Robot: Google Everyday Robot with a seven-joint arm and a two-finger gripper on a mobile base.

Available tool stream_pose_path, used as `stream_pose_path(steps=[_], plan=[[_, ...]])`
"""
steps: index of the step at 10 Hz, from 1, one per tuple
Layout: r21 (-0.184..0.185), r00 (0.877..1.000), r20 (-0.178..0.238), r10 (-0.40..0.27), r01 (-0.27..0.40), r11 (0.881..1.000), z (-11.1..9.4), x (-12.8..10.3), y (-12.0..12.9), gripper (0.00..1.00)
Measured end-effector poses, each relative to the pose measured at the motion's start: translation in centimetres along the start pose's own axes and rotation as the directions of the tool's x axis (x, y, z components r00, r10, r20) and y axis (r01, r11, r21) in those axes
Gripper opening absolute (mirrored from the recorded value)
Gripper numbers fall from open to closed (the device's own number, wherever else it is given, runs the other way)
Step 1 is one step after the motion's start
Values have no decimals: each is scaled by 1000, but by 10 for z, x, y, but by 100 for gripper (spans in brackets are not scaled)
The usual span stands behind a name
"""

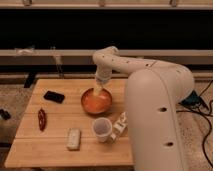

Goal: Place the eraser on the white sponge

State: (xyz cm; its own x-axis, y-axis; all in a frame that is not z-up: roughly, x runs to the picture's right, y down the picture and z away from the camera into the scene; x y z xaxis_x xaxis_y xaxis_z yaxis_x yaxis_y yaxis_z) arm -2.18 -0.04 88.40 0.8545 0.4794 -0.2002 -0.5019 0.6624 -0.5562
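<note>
hovering over orange bowl (93, 108) (contents unclear), jaws apart

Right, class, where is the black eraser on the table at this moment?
In the camera view the eraser lies on the left, behind the red chili and left of the orange bowl, over which the pincer hangs.

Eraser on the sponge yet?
No: the eraser lies back-left on the table, well apart from the sponge near the front edge; the gripper hangs over the orange bowl.
</note>
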Motion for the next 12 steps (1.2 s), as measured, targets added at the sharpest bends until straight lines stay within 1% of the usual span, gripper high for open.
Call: stream_pose_path(steps=[4,5,6,7,9,10,11,12], plan=[[0,1000,0,0,0,1000,0,0,0,80],[5,1000,1,-9,9,1000,0,-1,1,80],[14,999,9,-32,31,999,-5,-4,5,80],[19,998,13,-61,61,998,-8,-10,15,80],[29,989,22,-145,145,989,-17,-30,53,80],[30,982,26,-189,188,982,-19,-42,80,80],[33,974,28,-227,226,974,-21,-54,102,80],[36,959,29,-281,280,959,-23,-72,132,80]])
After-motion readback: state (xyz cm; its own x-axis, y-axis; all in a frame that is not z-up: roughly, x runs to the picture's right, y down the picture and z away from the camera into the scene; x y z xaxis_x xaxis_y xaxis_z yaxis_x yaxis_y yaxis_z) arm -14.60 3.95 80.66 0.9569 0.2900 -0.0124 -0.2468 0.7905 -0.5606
